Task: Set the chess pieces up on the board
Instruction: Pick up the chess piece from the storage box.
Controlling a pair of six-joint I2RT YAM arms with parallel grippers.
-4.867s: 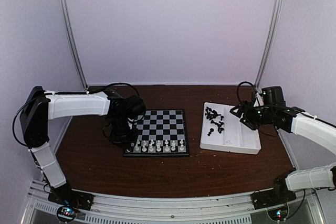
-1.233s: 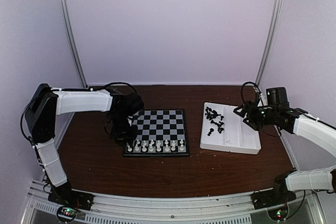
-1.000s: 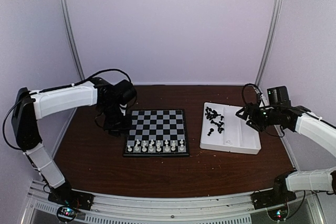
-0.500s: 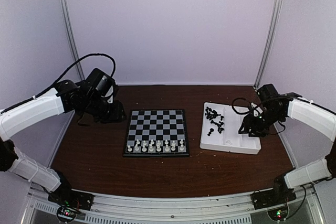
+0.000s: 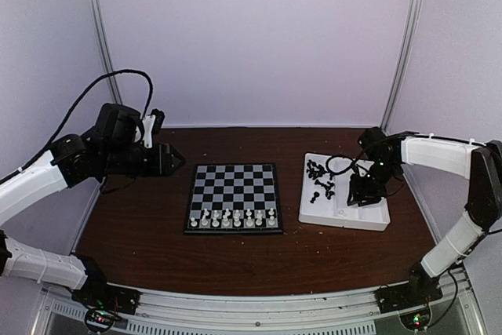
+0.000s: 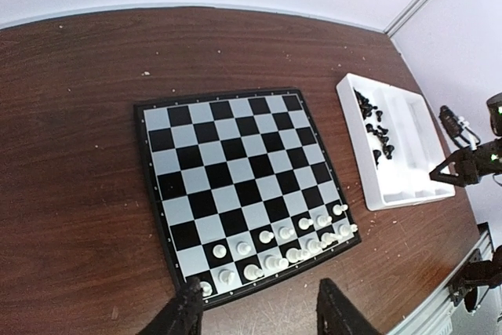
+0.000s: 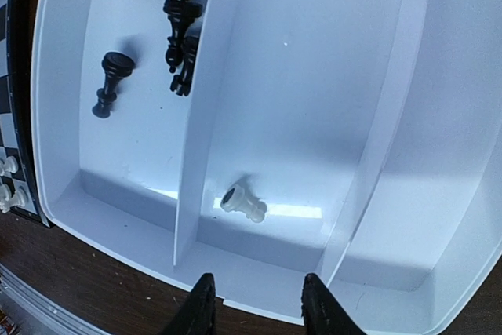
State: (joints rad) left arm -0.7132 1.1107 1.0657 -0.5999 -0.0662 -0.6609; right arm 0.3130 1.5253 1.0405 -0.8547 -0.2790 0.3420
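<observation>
Above tray (image 7: 314, 76), right claw (image 7: 255, 307) nose-down

tray (image 7: 298, 76): glossy white plastic | table (image 6: 78, 52): dark wood grain | board (image 6: 235, 154): smooth, matt

One board (image 6: 227, 154), one tray (image 7: 314, 76), one white piece (image 7: 244, 204) inside, two white rows (image 6: 267, 236) aboard.
</observation>
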